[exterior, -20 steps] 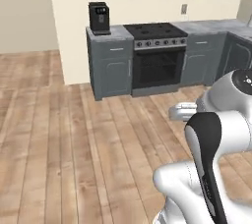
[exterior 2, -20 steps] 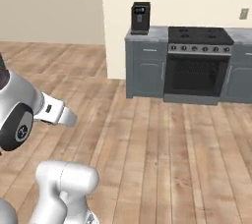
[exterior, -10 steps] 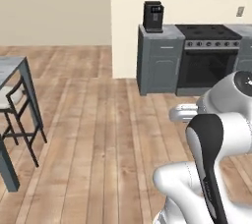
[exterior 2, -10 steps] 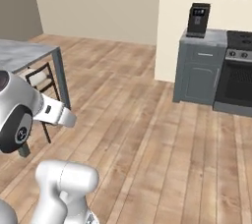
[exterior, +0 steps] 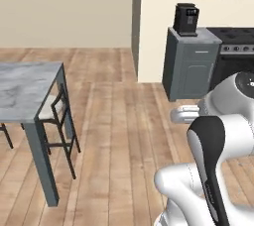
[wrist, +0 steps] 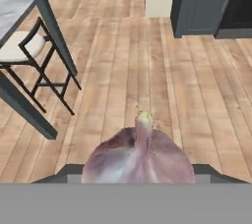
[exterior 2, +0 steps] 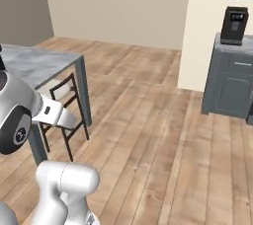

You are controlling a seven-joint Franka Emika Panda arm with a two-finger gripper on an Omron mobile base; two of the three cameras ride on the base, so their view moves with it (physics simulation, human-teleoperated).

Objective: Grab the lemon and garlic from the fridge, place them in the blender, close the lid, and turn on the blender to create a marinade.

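A purple-white garlic bulb (wrist: 140, 156) with a pale stem tip fills the lower middle of the hand view. My gripper (wrist: 138, 171) is shut on it, and the dark fingertips (wrist: 69, 170) peek out on either side of the bulb. The bulb hangs above bare wooden floor. In the base views my white arm is folded close to the base, with the hand (exterior: 182, 115) over the floor. The lemon, the fridge, the blender and the lid are out of view.
A grey marble-topped table (exterior: 25, 88) with a dark-framed chair (exterior: 55, 117) under it stands to the left. At the right, a grey cabinet (exterior: 191, 66) carries a black coffee machine (exterior: 186, 19) beside a stove (exterior: 233, 46) and a cream wall corner (exterior: 154, 27).
The base has turned left: cabinet and stove slid to the right of both base views and the table and chair came into view. The arm keeps its folded pose.
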